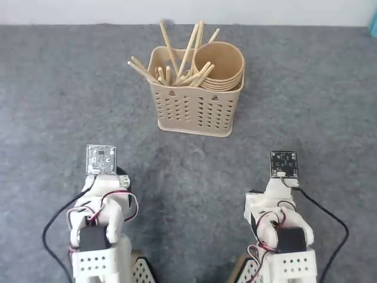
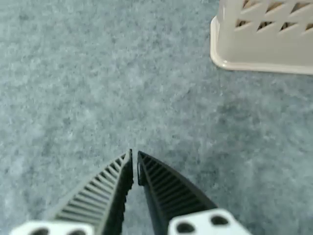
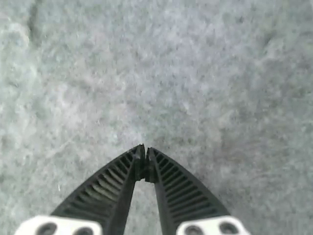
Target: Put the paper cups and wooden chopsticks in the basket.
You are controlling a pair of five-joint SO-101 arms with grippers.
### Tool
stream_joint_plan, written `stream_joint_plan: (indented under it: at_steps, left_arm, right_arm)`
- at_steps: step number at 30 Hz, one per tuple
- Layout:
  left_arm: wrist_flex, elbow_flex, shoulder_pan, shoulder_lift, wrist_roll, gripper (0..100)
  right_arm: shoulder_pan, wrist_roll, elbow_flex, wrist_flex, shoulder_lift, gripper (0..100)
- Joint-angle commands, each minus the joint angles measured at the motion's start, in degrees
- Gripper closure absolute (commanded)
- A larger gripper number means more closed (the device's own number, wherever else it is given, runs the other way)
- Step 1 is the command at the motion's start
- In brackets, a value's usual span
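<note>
A beige slotted basket [image 1: 197, 109] stands upright at the back middle of the grey mat. Inside it a stack of brown paper cups [image 1: 219, 65] fills the right half, and several wooden chopsticks [image 1: 177, 62] lean in the left half, their ends sticking out over the rim. Both arms sit folded at the near edge, well short of the basket. My left gripper [image 2: 134, 155] is shut with nothing in it, hovering over bare mat, with a corner of the basket [image 2: 264, 39] beyond it. My right gripper [image 3: 145, 149] is shut too and holds nothing.
Grey felt mat [image 1: 53, 94] covers the whole table. A broad strip of mat lies between the arms and the basket, and more on both sides of it.
</note>
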Motion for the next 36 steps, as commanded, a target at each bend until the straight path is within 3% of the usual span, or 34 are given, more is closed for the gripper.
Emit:
stream_joint_plan:
  at_steps: [1, 4, 36]
  left_arm:
    - [2.1, -0.2, 0.6, -0.3, -0.2, 99]
    - [8.8, -0.2, 0.3, -0.6, -0.4, 99]
    - [8.4, -0.2, 0.4, -0.5, -0.3, 99]
  right_arm:
    - [-0.5, -0.3, 1.1, 1.0, -0.6, 99.1]
    - [-0.5, -0.2, 1.1, 1.0, -0.6, 99.1]
    - [-0.7, -0.2, 1.1, 1.0, -0.6, 99.1]
